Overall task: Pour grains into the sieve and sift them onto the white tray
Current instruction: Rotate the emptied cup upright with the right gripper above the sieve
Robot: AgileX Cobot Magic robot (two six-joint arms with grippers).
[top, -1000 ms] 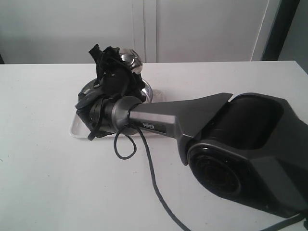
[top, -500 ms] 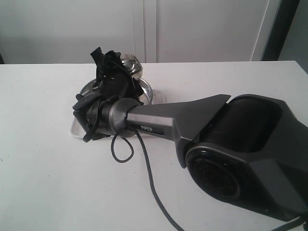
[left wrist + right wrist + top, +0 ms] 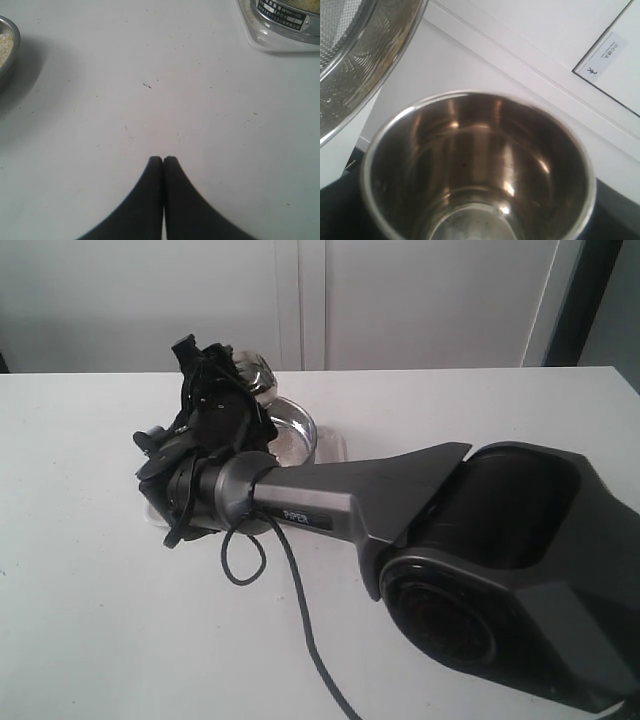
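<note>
My right gripper [image 3: 236, 375] reaches across the table and is shut on a small steel cup [image 3: 253, 369], held above the far edge of the sieve [image 3: 296, 416]. The right wrist view looks straight into the cup [image 3: 480, 170], which is empty, with the sieve's mesh and rim [image 3: 355, 55] close beside it. Pale grains [image 3: 290, 443] lie in the sieve. The sieve rests on the white tray [image 3: 336, 445]. In the left wrist view my left gripper [image 3: 163, 159] hovers shut and empty over bare table, well away from the tray corner [image 3: 272, 44] and the sieve [image 3: 285, 15].
A steel-rimmed dish [image 3: 11, 55] holding pale grains shows at the edge of the left wrist view. The right arm's grey link [image 3: 330, 502] and its black cable [image 3: 290, 570] lie across the middle of the table. A white cabinet stands behind the table.
The right arm has swung to the left and its wrist has turned, carrying the cup with it. More of the sieve and the grains in it now show.
</note>
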